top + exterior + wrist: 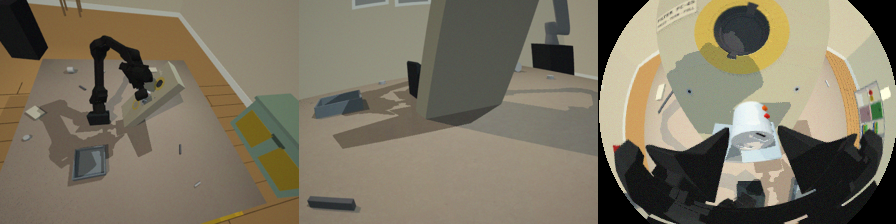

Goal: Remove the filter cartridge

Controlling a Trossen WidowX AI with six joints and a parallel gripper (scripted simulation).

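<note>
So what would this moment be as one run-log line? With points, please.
gripper (145, 95) (754, 129): open, fingertips either side of white slotted cylinder (148, 93) (749, 116) | contact: unclear | service panel (133, 115) (475, 52) (808, 50): tilted | tray (105, 161) (327, 111): no cartridge inside

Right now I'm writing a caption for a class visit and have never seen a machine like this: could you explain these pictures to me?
The machine is a black jointed arm ending in a gripper with two fingers. The top picture looks down on everything; the exterior one looks low across the mat, behind the leaning service panel. The wrist picture looks past the fingers at the panel's face.

On the mat lie a grey tray and, among other small things, a dark bar and a white rod.

The gripper is open, its fingers on either side of a white cylinder. Nothing looks held.
</note>
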